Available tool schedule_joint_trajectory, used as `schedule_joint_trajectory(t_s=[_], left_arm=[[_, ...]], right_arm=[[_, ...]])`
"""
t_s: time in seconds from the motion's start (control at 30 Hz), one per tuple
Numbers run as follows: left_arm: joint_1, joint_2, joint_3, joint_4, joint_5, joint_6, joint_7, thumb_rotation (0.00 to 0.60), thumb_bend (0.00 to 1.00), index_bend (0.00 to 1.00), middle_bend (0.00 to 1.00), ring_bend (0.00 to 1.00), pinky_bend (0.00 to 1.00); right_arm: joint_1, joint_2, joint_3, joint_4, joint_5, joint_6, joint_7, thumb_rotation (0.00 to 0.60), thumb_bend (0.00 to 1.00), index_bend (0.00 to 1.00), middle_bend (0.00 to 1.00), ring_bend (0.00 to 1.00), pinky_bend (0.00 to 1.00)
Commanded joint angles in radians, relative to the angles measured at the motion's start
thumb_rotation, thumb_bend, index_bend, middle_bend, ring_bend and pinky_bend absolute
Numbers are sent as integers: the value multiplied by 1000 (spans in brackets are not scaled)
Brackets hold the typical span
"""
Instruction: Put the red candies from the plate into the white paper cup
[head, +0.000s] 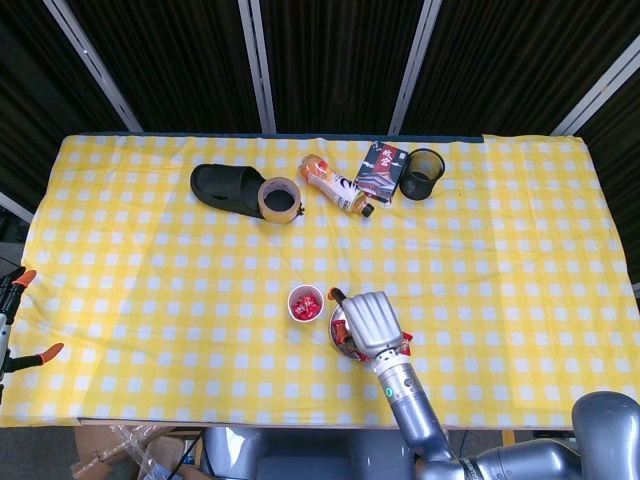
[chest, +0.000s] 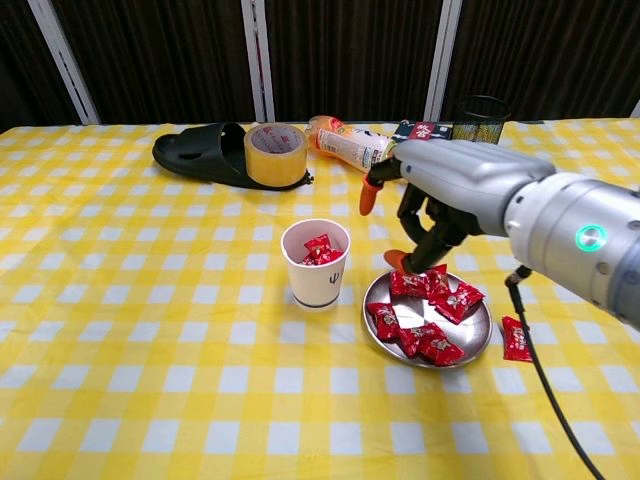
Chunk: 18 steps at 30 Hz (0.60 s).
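Red candies (chest: 425, 315) in shiny crinkled wrappers with pale print lie heaped on the round metal plate (chest: 478, 335), some overlapping and one tipped against the rim. More of them sit inside the white paper cup (chest: 316, 265), which stands upright just left of the plate on the yellow-and-white checked worktop (chest: 150, 330); the cup bears a small dark mark on its side. One stray candy (chest: 515, 337) lies on the cloth just right of the plate.

Over the plate's far edge hangs the right robot hand (chest: 425, 200), grey with orange fingertips (chest: 369, 197), its fingers apart and curved downward, holding nothing; one fingertip points down close to the topmost candies, though contact cannot be told. From the head view the same hand (head: 372, 323) covers most of the plate. The left robot hand shows only at the left edge of the head view.

Along the far side lie a black slipper (chest: 196, 152), a tape roll (chest: 274, 154), a bottle (chest: 345, 143) on its side, a packet (head: 381, 169) and a mesh cup (chest: 478, 119).
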Motion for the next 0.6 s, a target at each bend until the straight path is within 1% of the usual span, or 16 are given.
schedule_joint_trajectory(t_s=[0.03,0.17,0.33,0.43,0.6], left_arm=[[3,-2,0,0,5,7,0,600,45,0,0,0,0],[6,-6,2,1,13,18,8,600,45,0,0,0,0],[9,-14,4,2,21,30,26,600,45,0,0,0,0],[12,-19,3,4,24,41,37,600,45,0,0,0,0],[15,-26,0,7,21,50,44,600,45,0,0,0,0]], right_arm=[[-43,35,-52,-24,-21,28,9,600,415,328,790,940,837],[-91,64,-114,-33,-55,44,37,600,415,330,790,940,837],[-136,69,-183,-25,-107,47,60,600,415,345,790,941,837],[-155,65,-202,-4,-122,49,57,600,415,345,790,940,837],[-179,79,-204,9,-102,42,58,600,414,337,790,941,837]])
